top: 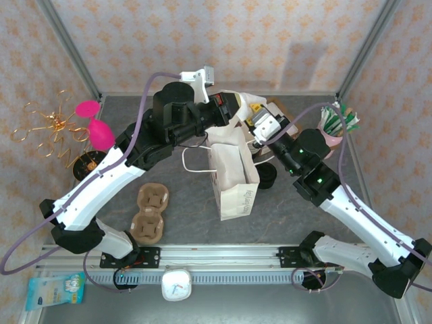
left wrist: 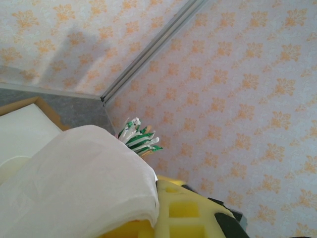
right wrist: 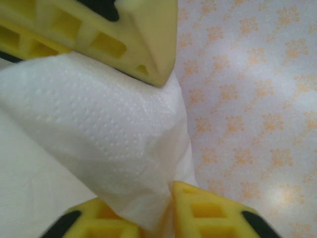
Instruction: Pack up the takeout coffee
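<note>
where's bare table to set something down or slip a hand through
Bare grey table: the patch right of the white paper bag, bordered by the takeout coffee and the right arm; and the strip between the cup carrier and the bag. Crowded behind the bag, where both arms meet by the box.

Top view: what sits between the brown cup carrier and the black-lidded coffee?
The white paper bag sits between the carrier and the coffee, much nearer the coffee. The top view shows this.
</note>
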### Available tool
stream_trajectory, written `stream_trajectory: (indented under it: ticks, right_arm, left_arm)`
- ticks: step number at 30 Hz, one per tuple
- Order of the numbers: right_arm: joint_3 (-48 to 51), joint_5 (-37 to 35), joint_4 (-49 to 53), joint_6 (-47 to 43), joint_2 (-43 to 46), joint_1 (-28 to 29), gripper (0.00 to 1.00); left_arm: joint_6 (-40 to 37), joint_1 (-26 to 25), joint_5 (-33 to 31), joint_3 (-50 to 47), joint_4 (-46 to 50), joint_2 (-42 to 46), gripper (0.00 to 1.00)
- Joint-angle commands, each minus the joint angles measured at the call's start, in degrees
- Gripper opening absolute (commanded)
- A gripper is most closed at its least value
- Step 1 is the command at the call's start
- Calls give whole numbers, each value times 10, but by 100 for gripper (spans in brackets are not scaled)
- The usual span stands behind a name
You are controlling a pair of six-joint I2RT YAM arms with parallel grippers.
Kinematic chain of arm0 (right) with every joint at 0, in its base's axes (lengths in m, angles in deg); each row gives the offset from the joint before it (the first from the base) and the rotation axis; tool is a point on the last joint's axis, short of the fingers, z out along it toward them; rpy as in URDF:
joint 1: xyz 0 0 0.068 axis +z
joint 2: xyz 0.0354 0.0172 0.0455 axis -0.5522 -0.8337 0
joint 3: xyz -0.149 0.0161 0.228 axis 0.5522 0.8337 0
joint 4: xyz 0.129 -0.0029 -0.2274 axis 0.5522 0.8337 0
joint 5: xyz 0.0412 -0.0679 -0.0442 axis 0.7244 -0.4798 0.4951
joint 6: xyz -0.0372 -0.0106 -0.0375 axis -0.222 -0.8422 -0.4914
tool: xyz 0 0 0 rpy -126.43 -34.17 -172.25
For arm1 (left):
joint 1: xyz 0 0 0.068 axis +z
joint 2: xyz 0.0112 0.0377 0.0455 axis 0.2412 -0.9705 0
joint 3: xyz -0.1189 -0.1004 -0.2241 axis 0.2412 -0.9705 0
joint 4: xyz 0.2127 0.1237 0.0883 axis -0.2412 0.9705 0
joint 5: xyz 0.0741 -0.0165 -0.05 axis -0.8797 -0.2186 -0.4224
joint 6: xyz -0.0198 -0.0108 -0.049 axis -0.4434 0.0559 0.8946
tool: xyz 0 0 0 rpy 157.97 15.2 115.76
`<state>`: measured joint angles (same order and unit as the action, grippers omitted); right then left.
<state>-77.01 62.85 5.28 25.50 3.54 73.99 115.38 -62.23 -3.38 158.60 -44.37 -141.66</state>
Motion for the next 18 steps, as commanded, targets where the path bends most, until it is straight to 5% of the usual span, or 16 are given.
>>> stream_trajectory:
  ticks: [1,4,9,12,18]
  right_arm:
    - [-24,-2,-23,-5,1,3,1]
    - [-37,9,-13,16,-3,2,0]
    - [-108,-18,66,118,-32,2,0]
    - [-136,-30,113,167,-50,1,0]
    - [-200,-33,206,251,-81,-4,0]
  left_arm:
    - [9,2,-6,-4,-23,17,0]
    - [5,2,-8,-2,-21,19,0]
    - [-38,14,-11,-1,-18,36,51]
    - [-110,18,-30,-2,-7,57,66]
    - [-219,19,-49,-96,-27,148,77]
